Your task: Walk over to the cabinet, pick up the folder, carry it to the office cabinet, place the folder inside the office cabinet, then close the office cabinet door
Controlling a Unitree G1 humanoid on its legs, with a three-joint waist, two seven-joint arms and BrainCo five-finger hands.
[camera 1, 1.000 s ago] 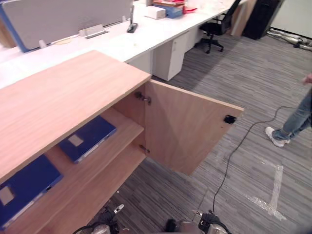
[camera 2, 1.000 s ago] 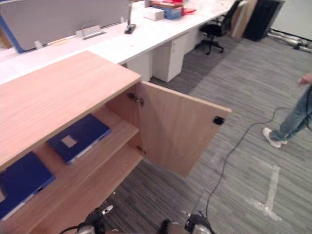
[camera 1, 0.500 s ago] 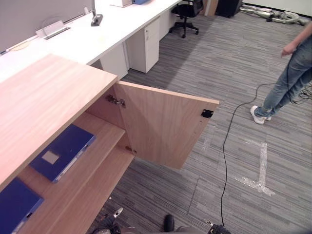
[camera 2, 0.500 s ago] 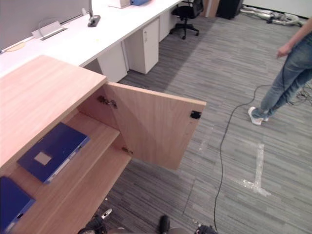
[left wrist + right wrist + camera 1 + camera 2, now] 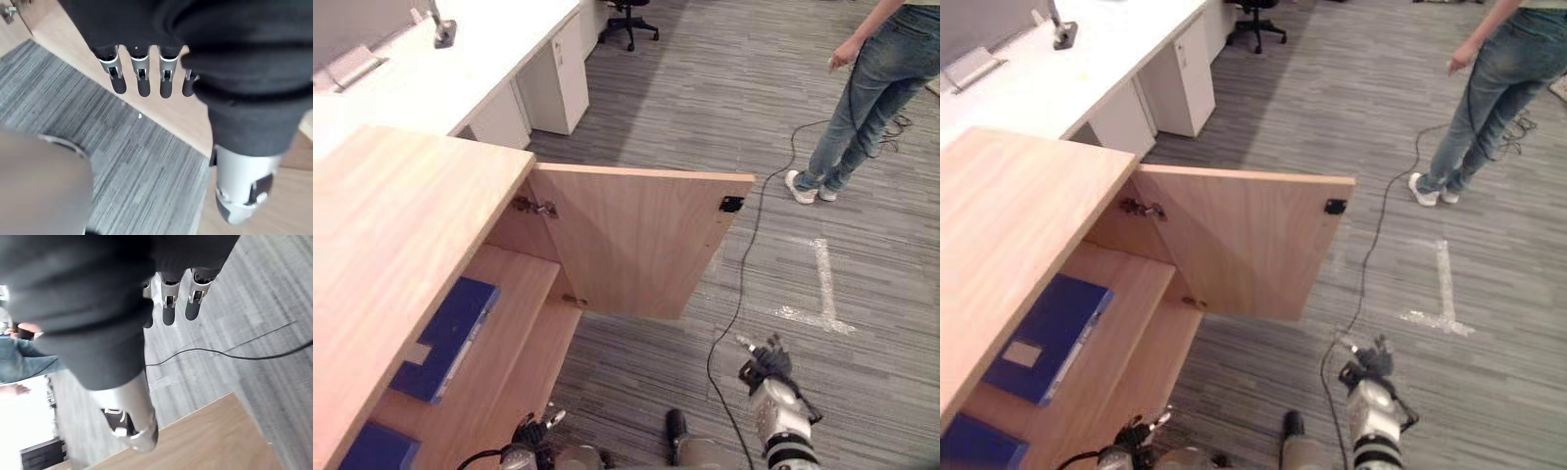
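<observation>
Right hand low over the carpet, well apart from the open door, fingers straight, slightly spread, holding nothing; left hand near the cabinet's bottom edge, likewise straight-fingered and empty. Blue folder flat on the shelf inside the office cabinet, so placing judged done, closing not yet. To close cleanly: reach right hand past the door's free edge, lay flat fingers on the far face, sweep steadily toward the opening, keep left hand clear of the gap.
</observation>
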